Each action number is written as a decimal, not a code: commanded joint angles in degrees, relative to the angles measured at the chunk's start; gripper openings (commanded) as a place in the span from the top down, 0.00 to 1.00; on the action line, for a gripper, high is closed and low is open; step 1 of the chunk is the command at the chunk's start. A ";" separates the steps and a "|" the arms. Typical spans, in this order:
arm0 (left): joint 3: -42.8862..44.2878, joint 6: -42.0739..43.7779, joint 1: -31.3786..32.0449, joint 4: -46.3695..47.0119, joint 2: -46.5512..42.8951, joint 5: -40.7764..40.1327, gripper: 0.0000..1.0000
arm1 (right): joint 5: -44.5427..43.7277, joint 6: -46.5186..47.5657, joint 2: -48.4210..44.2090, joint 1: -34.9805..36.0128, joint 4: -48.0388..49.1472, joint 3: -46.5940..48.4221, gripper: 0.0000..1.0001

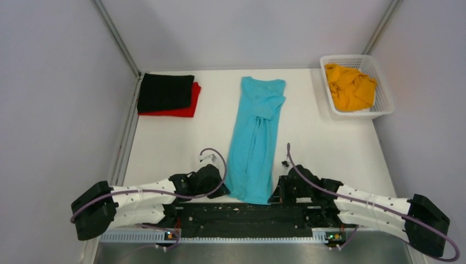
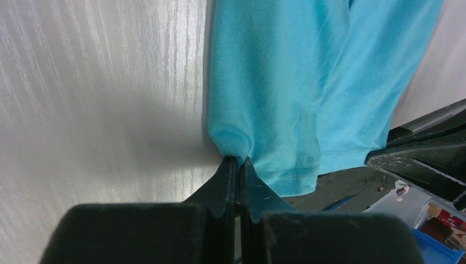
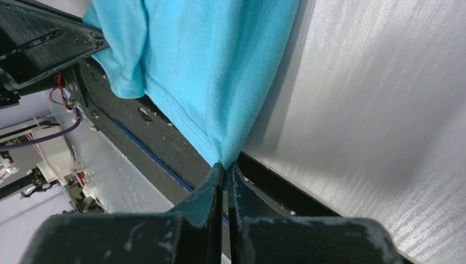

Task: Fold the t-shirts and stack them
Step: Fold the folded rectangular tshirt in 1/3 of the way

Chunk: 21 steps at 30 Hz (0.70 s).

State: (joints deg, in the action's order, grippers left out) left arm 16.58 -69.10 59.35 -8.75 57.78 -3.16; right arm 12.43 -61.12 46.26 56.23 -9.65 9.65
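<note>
The turquoise t-shirt [image 1: 255, 137] lies folded lengthwise in a long strip down the middle of the table, its hem at the near edge. My left gripper [image 1: 222, 186] is shut on the hem's left corner; the left wrist view shows the cloth [image 2: 286, 88] pinched at the fingertips [image 2: 238, 160]. My right gripper [image 1: 273, 192] is shut on the hem's right corner, with the cloth [image 3: 209, 66] pinched at its tips [image 3: 225, 165]. The black t-shirt [image 1: 165, 92] lies folded on the folded red t-shirt [image 1: 184, 110] at the far left. The orange-yellow t-shirt [image 1: 349, 87] lies crumpled in the basket.
A white plastic mesh basket [image 1: 384, 107] stands at the far right corner. The black arm mount rail [image 1: 242, 217] runs along the near edge under the shirt's hem. Grey walls close in the table on three sides.
</note>
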 commanded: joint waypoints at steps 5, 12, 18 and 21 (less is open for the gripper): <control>7.77 3.16 1.14 -7.46 1.03 -10.31 1.00 | -5.11 2.25 -2.73 0.90 -4.42 5.76 1.00; 13.26 7.94 0.41 -5.15 3.54 -14.65 1.00 | -5.94 8.29 1.07 -3.75 -6.66 12.51 1.00; 19.04 13.69 -5.48 -4.78 8.45 -12.84 1.00 | -5.99 13.07 5.85 -8.51 -6.16 17.07 1.00; 22.19 16.68 -9.46 -3.17 11.46 -9.83 1.00 | -5.71 14.98 7.77 -12.50 -6.01 19.25 1.00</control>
State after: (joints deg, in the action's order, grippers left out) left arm 34.04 -57.98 53.98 -15.22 66.59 -15.11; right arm 7.44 -50.46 52.38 47.68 -16.14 24.25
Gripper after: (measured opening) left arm 0.023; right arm 0.010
